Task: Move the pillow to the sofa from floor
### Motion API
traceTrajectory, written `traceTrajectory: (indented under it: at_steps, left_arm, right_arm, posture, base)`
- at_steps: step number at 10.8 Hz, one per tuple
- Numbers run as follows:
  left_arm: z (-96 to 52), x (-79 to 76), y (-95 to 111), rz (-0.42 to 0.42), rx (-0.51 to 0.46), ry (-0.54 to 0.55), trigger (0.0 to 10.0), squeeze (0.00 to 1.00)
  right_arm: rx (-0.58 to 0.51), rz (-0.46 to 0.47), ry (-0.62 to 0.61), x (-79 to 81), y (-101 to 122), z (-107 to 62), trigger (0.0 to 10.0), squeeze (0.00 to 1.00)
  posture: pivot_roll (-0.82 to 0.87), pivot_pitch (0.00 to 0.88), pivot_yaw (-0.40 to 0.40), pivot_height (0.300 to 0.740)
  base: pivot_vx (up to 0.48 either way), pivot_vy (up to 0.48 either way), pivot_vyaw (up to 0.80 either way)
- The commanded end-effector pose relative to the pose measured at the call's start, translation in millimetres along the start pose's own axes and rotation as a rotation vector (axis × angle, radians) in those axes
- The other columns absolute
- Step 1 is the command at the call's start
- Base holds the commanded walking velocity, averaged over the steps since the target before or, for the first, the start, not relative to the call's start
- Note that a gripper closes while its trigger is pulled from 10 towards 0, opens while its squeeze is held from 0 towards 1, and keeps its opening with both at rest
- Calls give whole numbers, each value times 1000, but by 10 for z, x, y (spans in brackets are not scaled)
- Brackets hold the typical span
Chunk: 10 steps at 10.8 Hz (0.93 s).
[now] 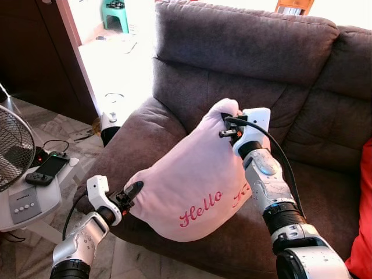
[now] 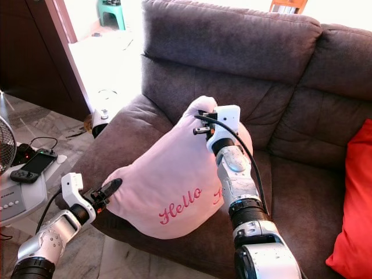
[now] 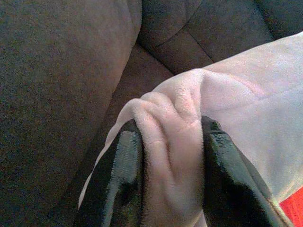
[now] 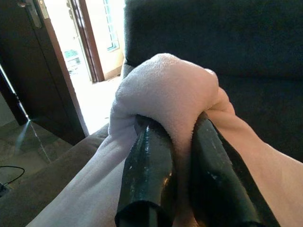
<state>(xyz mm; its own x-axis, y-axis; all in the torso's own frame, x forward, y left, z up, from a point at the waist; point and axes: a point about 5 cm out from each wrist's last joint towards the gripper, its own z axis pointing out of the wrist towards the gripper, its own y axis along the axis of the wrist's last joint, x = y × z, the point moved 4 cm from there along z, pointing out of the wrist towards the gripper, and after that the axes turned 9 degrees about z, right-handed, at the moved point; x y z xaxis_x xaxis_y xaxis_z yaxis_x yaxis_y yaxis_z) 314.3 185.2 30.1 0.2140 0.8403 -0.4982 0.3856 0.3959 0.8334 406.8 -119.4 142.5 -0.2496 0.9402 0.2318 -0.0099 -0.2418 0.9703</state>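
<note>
Now the brown sofa (image 1: 244,52) takes most of the head views, from 12 o'clock down to 4 o'clock, with its wide arm (image 1: 136,139) reaching towards 8 o'clock. At the centre the pink pillow (image 1: 195,189) with red "Hello" letters is held up between the two grippers, above the sofa seat and just beside the sofa arm; whether its lower edge touches the seat I cannot tell. At 3 to 4 o'clock, at the frame's edge, a red cushion (image 2: 351,215) lies on the seat.

At 9 o'clock stands a fan (image 1: 14,145) with a wire grille on a grey base, and beside it on a white surface lies a dark game controller (image 1: 46,168). At 11 o'clock, far behind in the bright doorway, a green stool (image 1: 114,13) is seen.

The right gripper (image 1: 228,125) is just above the centre, at the pillow's top corner. In the right wrist view its two black fingers (image 4: 147,175) are closed tight around a bunch of the pink cloth. The left gripper (image 1: 132,192) is at 7 o'clock, at the pillow's lower corner near the sofa arm. In the left wrist view its fingers (image 3: 120,177) pinch a fold of the pillow between them, with the cloth wrinkled there.
</note>
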Motion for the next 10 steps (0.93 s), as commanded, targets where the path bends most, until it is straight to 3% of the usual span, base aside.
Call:
traceTrajectory:
  at_steps: [1, 10]
  left_arm:
    - [2, -7, -39, -3, 22, -2, 0, 0]
    - [20, -158, 90, 27, -51, -67, 0, 0]
  right_arm:
    - [-63, -14, 6, 3, 199, 47, 10000, 0]
    - [-55, -16, -1, -25, 168, 24, 10000, 0]
  posture:
    - [71, 44, -66, 740]
    - [73, 37, -67, 740]
  base:
    - [0, 0, 0]
    - [0, 0, 0]
